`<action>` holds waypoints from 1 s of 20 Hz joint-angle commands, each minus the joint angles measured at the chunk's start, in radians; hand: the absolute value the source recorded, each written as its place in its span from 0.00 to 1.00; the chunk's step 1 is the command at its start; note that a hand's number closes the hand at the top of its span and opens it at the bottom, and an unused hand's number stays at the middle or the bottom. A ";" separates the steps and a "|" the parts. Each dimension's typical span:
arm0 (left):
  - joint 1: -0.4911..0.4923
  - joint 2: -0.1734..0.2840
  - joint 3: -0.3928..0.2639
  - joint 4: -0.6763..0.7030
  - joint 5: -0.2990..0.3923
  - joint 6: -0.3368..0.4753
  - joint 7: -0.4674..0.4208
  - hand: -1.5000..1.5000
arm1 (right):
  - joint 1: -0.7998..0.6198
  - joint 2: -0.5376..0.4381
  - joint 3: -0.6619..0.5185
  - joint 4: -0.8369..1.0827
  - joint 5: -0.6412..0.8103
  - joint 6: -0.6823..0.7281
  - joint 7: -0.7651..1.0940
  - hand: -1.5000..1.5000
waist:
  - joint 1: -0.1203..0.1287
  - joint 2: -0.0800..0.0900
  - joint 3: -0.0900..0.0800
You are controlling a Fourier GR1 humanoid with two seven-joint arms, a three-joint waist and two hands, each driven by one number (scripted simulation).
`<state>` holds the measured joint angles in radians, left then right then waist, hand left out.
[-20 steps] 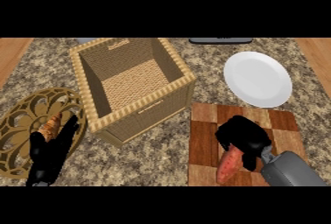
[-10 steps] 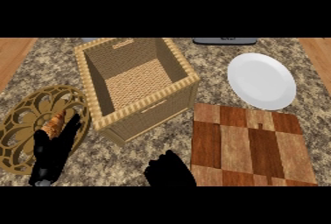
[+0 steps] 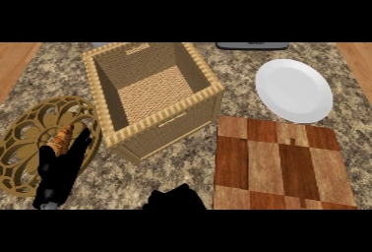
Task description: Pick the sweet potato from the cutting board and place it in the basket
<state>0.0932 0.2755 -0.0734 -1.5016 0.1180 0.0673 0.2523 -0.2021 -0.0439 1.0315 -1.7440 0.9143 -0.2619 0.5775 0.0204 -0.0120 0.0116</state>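
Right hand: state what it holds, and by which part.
Cannot be told: the black right hand barely shows at the view's lower edge, its grasp hidden.

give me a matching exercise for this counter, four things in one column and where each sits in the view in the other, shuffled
Things:
1. tall woven wicker basket
2. round white plate
3. brown checkered wooden cutting board
4. round golden openwork trivet

Places:
A. lower right, below the plate
B. left edge of the counter
C. upper middle, open top showing
D. upper right

Pairs: 1-C, 2-D, 3-A, 4-B
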 commanded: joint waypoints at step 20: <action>0.000 -0.019 -0.016 0.072 -0.002 -0.027 0.057 0.50 | -0.887 0.043 -0.393 0.060 -0.232 -0.033 0.693 1.00 | 0.033 0.012 -0.017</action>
<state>0.0719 0.2664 -0.0783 -1.4989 0.1082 0.0534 0.2674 -0.9236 -0.0090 0.7143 -1.7823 0.7461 -0.3042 1.0985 0.0479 -0.0095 0.0054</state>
